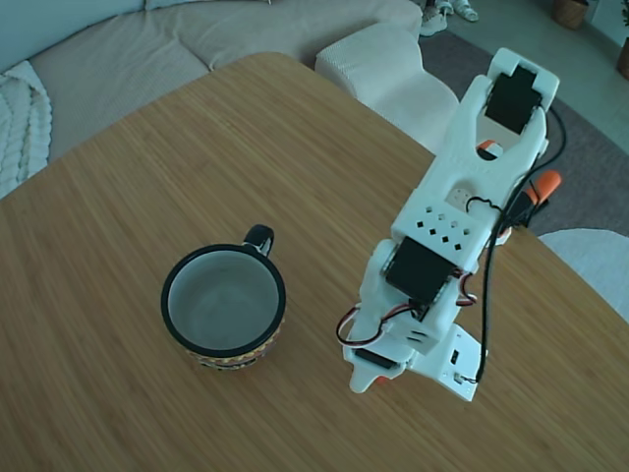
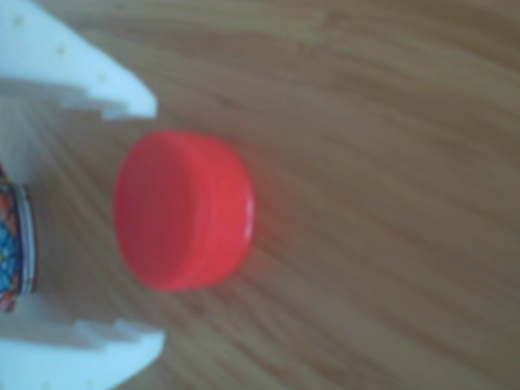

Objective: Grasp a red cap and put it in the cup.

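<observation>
Fixed view first: at your left the cup (image 1: 224, 301) stands upright on the wooden table (image 1: 147, 177), its black handle pointing up the picture. To its right the white arm (image 1: 452, 226) reaches down with its head low over the table, hiding the red cap from this camera.

Now the other view, again left to right: you see a sliver of the cup's patterned wall (image 2: 11, 244) at the left edge, then the gripper (image 2: 142, 223) with its two white fingers (image 2: 89, 81) spread wide apart. The red cap (image 2: 183, 210) lies on the wood between the fingertips, touching neither.
</observation>
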Motion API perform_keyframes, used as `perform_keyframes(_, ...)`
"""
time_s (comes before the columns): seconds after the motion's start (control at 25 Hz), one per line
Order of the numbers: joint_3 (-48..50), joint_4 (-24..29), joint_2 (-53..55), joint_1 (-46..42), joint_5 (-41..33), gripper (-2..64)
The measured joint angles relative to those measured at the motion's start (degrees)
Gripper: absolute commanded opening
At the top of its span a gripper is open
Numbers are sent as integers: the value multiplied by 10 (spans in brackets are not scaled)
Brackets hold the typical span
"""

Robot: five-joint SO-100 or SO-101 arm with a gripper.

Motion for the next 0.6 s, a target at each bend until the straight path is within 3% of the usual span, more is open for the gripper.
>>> perform_keyframes(0.6, 0, -9, 0, -16, 0, 308)
